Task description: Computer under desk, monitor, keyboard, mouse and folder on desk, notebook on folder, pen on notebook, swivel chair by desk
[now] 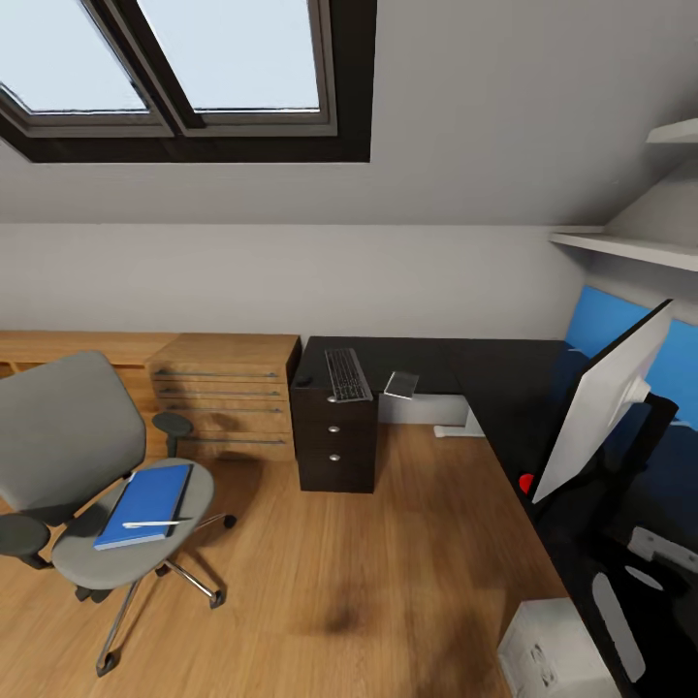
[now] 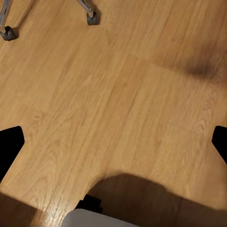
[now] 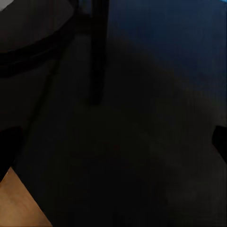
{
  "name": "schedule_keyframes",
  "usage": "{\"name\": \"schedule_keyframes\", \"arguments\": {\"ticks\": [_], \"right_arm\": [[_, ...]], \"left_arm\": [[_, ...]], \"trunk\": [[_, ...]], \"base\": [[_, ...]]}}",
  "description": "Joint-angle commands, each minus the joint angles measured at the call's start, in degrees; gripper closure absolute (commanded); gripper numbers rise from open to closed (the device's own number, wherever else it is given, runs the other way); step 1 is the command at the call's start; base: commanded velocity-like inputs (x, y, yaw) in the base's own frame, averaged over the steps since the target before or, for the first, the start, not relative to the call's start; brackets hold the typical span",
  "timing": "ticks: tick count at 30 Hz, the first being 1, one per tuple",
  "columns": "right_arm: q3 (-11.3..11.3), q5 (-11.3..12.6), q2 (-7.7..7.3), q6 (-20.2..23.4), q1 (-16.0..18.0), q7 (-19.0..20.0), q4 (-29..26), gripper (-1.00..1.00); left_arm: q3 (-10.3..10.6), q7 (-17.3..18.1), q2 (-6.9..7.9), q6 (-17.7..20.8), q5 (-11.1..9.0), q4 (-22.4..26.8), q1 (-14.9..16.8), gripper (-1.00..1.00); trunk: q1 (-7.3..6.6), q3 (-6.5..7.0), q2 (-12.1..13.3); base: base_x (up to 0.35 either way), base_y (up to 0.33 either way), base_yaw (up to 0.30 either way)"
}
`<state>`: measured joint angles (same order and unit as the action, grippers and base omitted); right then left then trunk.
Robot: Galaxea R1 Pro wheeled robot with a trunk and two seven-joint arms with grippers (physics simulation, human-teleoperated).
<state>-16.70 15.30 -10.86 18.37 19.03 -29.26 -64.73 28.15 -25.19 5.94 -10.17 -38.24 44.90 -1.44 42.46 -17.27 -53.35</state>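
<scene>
Fingers on both arms are spread and hold nothing, left pair [image 2: 113,142] over bare floor. Blue folder [image 1: 145,504] lies on the chair [image 1: 73,456] seat, pen [image 1: 155,524] across it, long axis running away from the robot, nearer the left arm. Counter [image 1: 504,388] stands well apart.

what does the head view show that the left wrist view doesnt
Head view alone: the folder with the pen on it, lying on the chair seat, plus the keyboard and monitor on the desk. Left wrist view alone: the left gripper's two dark fingertips at the frame edges, spread wide. Both: the wooden floor and the chair's chrome legs on casters.
</scene>
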Motion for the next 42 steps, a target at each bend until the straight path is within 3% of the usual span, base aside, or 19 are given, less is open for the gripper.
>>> {"name": "schedule_keyframes", "arguments": {"ticks": [1, 3, 4, 5, 7, 12, 13, 14, 15, 29, 42], "right_arm": [[0.03, 1.1, -1.39, 2.21, 2.06, -0.39, 0.0, -1.0], [0.0, 1.48, -2.54, 5.39, 4.51, -0.38, 0.16, -1.0], [-0.28, 1.87, -4.23, 11.01, 8.17, -0.26, 1.12, -1.0], [-0.96, 2.16, -5.19, 13.8, 10.05, -0.18, 2.23, -1.0], [-2.53, 2.79, -6.06, 15.4, 11.73, 0.15, 4.35, -1.0], [-3.77, 3.02, -6.71, 10.2, 13.12, 3.42, 10.0, -1.0], [-3.14, 2.55, -6.75, 7.99, 13.25, 4.47, 11.5, -1.0], [-0.37, 0.78, -6.74, 4.5, 13.42, 5.97, 13.77, -1.0], [0.08, 0.55, -6.73, 4.05, 13.45, 6.13, 14.05, -1.0], [0.96, 0.25, -5.77, 3.17, 13.48, 6.58, 14.95, -1.0], [0.96, 0.43, -5.75, 3.17, 13.48, 6.59, 14.89, -1.0]], "left_arm": [[0.35, -0.37, 0.1, -0.37, -0.6, 0.07, 0.04, -1.0], [0.34, -0.37, 0.11, -0.37, -0.6, 0.05, 0.04, -1.0], [0.33, -0.38, 0.07, -0.37, -0.6, 0.07, 0.04, -1.0], [0.31, -0.35, 0.07, -0.46, -0.57, 0.15, 0.04, -1.0], [0.4, -0.32, 0.04, -1.39, -0.45, 0.4, 0.04, -1.0], [0.75, -0.31, -0.03, -4.53, -0.15, 0.52, 0.04, -1.0], [0.79, -0.3, -0.02, -4.95, -0.09, 0.52, 0.04, -1.0], [0.83, -0.3, -0.02, -5.53, -0.02, 0.54, 0.04, -1.0], [0.84, -0.31, -0.02, -5.6, -0.02, 0.54, 0.04, -1.0], [1.11, 0.04, -0.05, -5.73, -0.04, 0.54, 0.04, -1.0], [1.11, -0.09, -0.05, -5.65, -0.14, 0.54, 0.04, -1.0]], "trunk": [[0.01, -0.07, -0.05], [0.01, -0.07, -0.05], [0.01, -0.07, -0.05], [0.01, -0.07, -0.05], [0.01, -0.07, -0.05], [0.01, -0.07, -0.05], [0.01, -0.07, -0.05], [0.01, -0.07, -0.05], [0.01, -0.07, -0.05], [0.01, -0.07, -0.05], [0.01, -0.07, -0.05]], "base": [[0.0, 0.0, 0.0], [0.0, 0.0, 0.0], [0.0, 0.0, 0.0], [0.0, 0.0, 0.0], [0.0, 0.0, 0.0], [0.0, 0.0, 0.0], [0.0, 0.0, 0.0], [0.0, 0.0, 0.0], [0.0, 0.0, 0.0], [0.087, 0.0, 0.0], [0.28, 0.0, 0.0]]}}
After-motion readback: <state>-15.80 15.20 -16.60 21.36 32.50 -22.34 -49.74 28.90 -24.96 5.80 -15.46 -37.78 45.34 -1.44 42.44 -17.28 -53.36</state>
